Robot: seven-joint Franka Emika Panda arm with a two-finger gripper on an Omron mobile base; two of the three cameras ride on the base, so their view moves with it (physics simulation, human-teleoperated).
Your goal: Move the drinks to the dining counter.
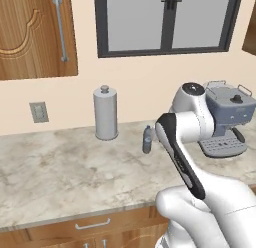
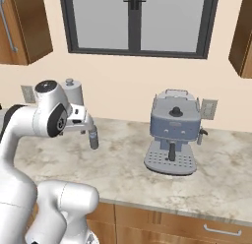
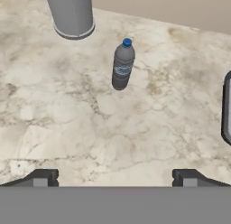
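Hand view: water bottle (image 3: pixel 122 65) upright on tabletop (image 3: pixel 67 119), canister (image 3: pixel 71 13) far-left; tool (image 3: pixel 115 178) released, well short; advance centred, clamp mid-body, avoid tipping

**Your arm, as it looks**

You have a glossy white arm (image 1: pixel 210 202) with rounded, bulbous links, a black strip along the forearm, dark round joint caps ringed in grey, and two small dark fingers (image 3: pixel 43 177).

You see a marble counter (image 1: pixel 60 167) carrying a water bottle (image 3: pixel 122 65), a grey canister (image 1: pixel 105 113) and a coffee machine (image 2: pixel 173 132).
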